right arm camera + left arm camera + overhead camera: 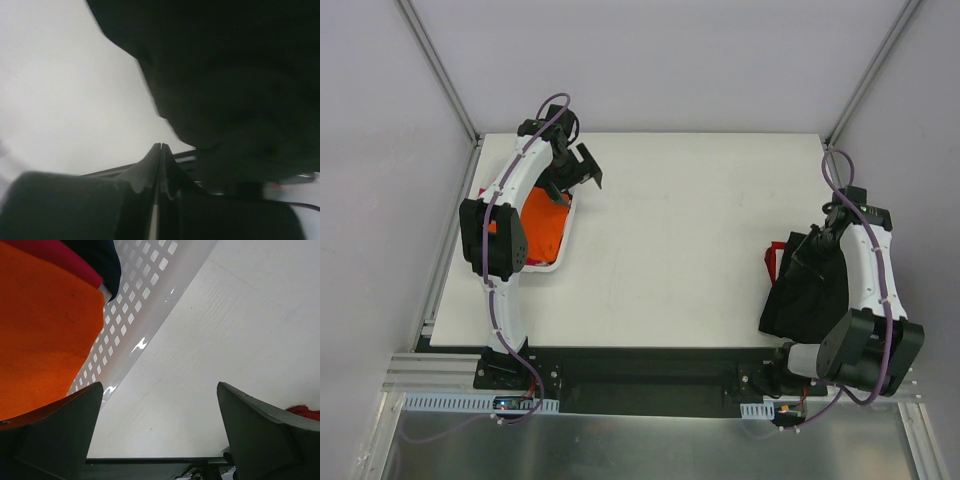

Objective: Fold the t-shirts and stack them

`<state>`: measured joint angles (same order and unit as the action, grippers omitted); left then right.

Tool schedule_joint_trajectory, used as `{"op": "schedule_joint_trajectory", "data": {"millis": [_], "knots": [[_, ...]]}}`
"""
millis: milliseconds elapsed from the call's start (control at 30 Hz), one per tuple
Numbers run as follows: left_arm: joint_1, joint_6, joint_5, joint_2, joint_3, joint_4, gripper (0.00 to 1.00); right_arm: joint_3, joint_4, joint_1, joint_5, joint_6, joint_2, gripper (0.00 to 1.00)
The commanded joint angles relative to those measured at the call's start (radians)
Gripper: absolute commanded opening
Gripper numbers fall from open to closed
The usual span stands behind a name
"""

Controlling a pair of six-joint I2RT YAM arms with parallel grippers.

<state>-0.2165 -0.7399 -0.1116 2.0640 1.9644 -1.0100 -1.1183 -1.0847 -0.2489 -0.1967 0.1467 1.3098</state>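
A bright orange t-shirt [545, 225] lies in the white lattice basket [560, 255] at the table's left. In the left wrist view the orange t-shirt [40, 330] fills the left side, with a strip of magenta-pink cloth [60, 257] and black cloth [102, 262] above it. My left gripper [578, 180] hangs open over the basket's far right rim, and bare table shows between its fingers [60, 435]. A black t-shirt with red trim [805, 290] lies bunched at the right. My right gripper [817, 240] is at its far edge, shut [160, 147]. No cloth shows between the tips, and the black t-shirt [235, 75] is beside them.
The white table [690, 240] spreads between the basket and the black t-shirt. The basket's lattice wall [135, 305] runs diagonally beside my left fingers. Metal frame posts [440, 70] stand at the table's back corners. The arm bases sit on a black rail [650, 375] at the near edge.
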Motion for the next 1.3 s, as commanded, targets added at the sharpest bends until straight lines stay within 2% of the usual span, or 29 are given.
{"op": "schedule_joint_trajectory", "data": {"millis": [0,67,367,567,733,900,1033,1133,1267], "knots": [[-0.011,0.007,-0.002,-0.007,0.001,-0.021,0.98,-0.069,-0.15,0.114,0.514,0.05,-0.07,0.01],[-0.015,0.004,-0.005,-0.001,0.008,-0.019,0.99,-0.069,-0.156,0.143,0.641,0.073,-0.081,0.01],[-0.021,0.01,-0.01,0.019,0.05,-0.029,0.98,-0.028,-0.136,0.289,0.879,0.116,-0.126,0.01],[-0.026,0.022,0.003,0.022,0.073,-0.056,0.98,0.127,-0.032,0.349,0.778,0.122,-0.161,0.01],[-0.034,0.034,0.013,0.013,0.053,-0.084,0.98,0.212,0.084,0.369,0.77,0.105,-0.159,0.01],[-0.037,0.043,0.018,0.008,0.051,-0.114,0.98,0.227,0.164,0.367,0.729,0.108,-0.12,0.01],[-0.04,0.045,0.02,0.013,0.065,-0.134,0.98,0.209,0.164,0.358,0.68,0.142,-0.063,0.01],[-0.044,0.047,0.023,0.03,0.106,-0.15,0.98,0.199,0.14,0.323,0.649,0.175,-0.063,0.01],[-0.049,0.047,0.024,0.064,0.174,-0.173,0.98,0.227,0.123,0.167,0.536,0.174,-0.075,0.01]]}}
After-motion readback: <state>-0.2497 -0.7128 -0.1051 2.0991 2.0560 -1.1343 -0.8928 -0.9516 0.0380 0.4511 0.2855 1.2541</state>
